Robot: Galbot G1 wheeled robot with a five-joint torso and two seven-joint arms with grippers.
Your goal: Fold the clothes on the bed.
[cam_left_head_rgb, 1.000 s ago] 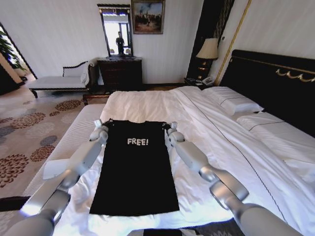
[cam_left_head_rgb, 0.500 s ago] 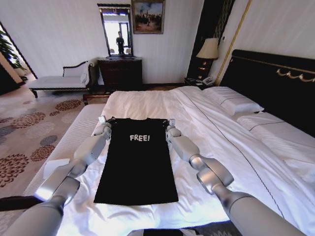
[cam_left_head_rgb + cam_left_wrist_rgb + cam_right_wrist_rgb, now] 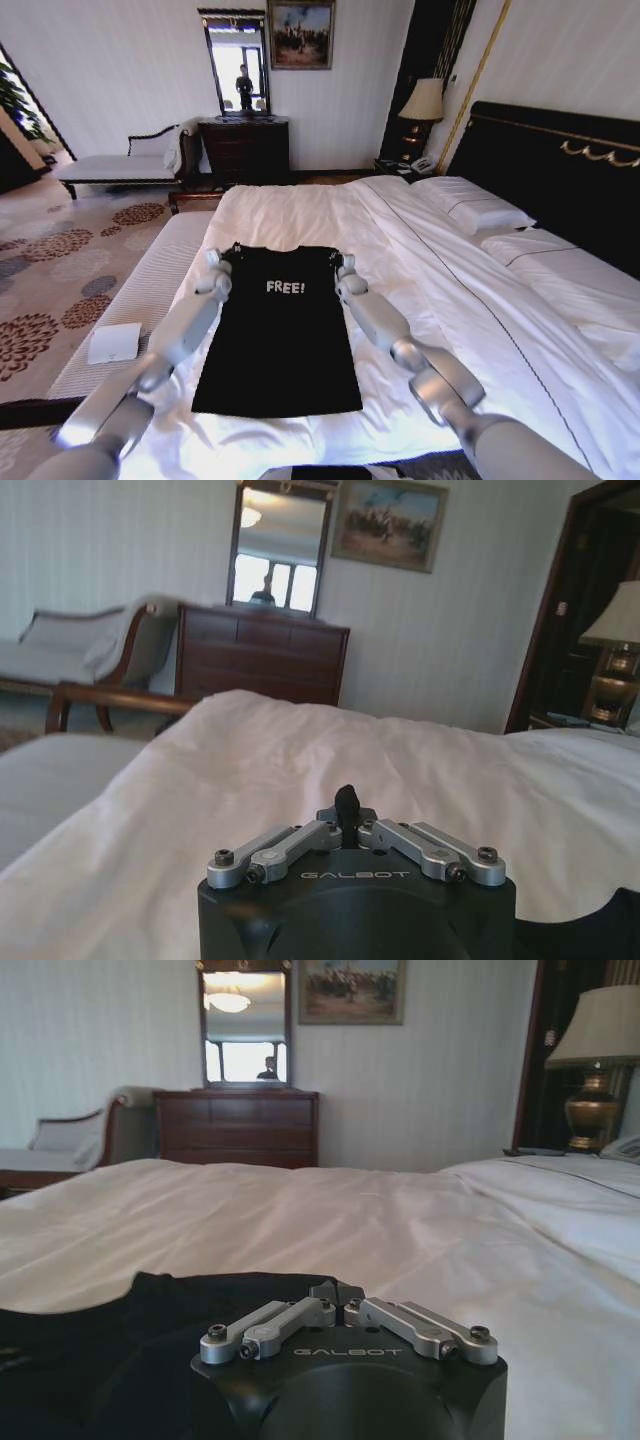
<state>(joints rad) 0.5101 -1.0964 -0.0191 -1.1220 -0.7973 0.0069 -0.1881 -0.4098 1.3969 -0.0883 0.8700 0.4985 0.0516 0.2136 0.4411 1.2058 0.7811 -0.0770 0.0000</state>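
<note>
The black T-shirt is lying flat on the white bed, with the left pincer and right pincer both closed and sitting at its two shoulder corners.

Your two arms are silver-grey, segmented tubes w/ rounded joint housings. Left gripper and right gripper: black round wrist housing marked "GALBOT" in pale letters, silver linkage bars w/ dark screws at the pivots, black fingertips.
</note>
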